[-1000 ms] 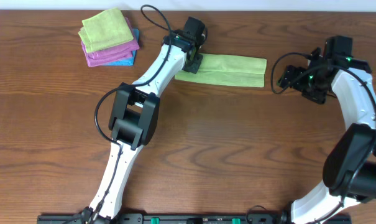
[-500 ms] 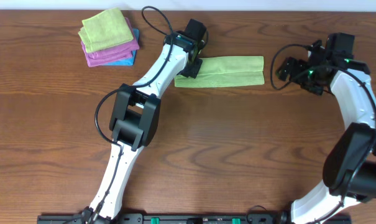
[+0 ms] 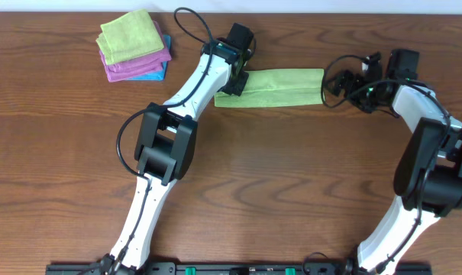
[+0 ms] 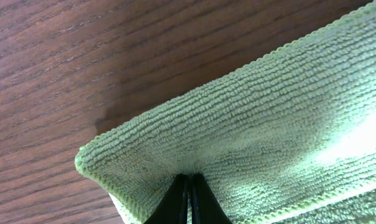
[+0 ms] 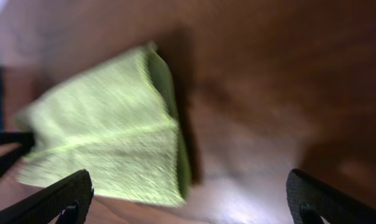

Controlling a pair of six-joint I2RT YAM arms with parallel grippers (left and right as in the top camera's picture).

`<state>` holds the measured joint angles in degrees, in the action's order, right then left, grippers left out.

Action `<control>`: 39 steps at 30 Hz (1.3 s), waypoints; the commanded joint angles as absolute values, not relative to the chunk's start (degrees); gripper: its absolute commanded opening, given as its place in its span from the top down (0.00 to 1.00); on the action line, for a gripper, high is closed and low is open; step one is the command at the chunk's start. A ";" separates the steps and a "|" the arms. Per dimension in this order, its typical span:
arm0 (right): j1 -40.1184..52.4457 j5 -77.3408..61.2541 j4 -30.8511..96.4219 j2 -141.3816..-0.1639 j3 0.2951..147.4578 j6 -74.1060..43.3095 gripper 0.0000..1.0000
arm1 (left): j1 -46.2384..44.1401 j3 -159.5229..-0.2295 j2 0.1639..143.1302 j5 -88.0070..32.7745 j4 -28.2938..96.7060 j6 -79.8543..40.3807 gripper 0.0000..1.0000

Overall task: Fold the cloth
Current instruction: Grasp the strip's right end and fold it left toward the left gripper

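Observation:
The cloth [image 3: 280, 86] is a lime-green strip folded lengthwise, lying at the back middle of the table. My left gripper [image 3: 239, 76] is shut on its left end. In the left wrist view the black fingertips [image 4: 183, 198] pinch a pucker of the cloth [image 4: 262, 118], and a corner lifts off the wood. My right gripper [image 3: 331, 88] stands open just off the strip's right end. The blurred right wrist view shows the cloth [image 5: 107, 124] ahead and to the left, with my right gripper [image 5: 188, 190] wide open and nothing between its fingers.
A stack of folded cloths sits at the back left: a green one [image 3: 129, 36] on top, purple [image 3: 139, 66] under it, blue [image 3: 153, 75] at the bottom. The left arm [image 3: 166, 141] stretches diagonally across the table's middle. The table's back edge [image 3: 307, 13] runs close behind the cloth.
My right gripper has swung left to the cloth's right end. The cloth shifted slightly and straightened. The left gripper stays shut on its left end.

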<state>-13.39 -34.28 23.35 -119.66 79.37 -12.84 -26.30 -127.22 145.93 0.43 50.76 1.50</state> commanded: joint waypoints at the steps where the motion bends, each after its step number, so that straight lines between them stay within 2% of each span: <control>1: -13.52 -39.16 22.24 -122.21 79.44 -15.75 0.01 | -26.92 -125.73 147.65 -1.56 51.94 1.08 0.94; 19: -7.27 -43.99 19.07 -132.29 79.44 -21.06 0.01 | -26.92 -125.73 147.63 -3.25 51.75 1.13 0.94; 23: -5.41 -43.72 18.68 -133.47 79.44 -22.31 0.04 | -26.92 -125.73 147.65 -3.22 51.75 1.13 0.94; 28: -5.19 -42.17 18.63 -133.56 79.44 -22.31 0.18 | -26.92 -125.73 147.63 -3.25 51.79 1.13 0.94; 33: -6.39 -39.81 18.81 -133.56 79.44 -22.74 0.23 | -26.92 -125.73 147.63 -3.27 51.86 1.13 0.94; 35: -6.85 -38.30 18.83 -133.56 79.44 -22.72 0.32 | -26.92 -125.73 147.63 -3.25 51.96 1.13 0.94; 36: -7.11 -37.52 18.83 -133.56 79.44 -22.74 0.48 | -26.92 -125.73 147.63 -3.25 52.05 1.13 0.94; 39: -7.62 -35.46 18.46 -133.56 79.44 -23.35 0.62 | -26.92 -125.73 147.63 -3.25 52.25 1.13 0.94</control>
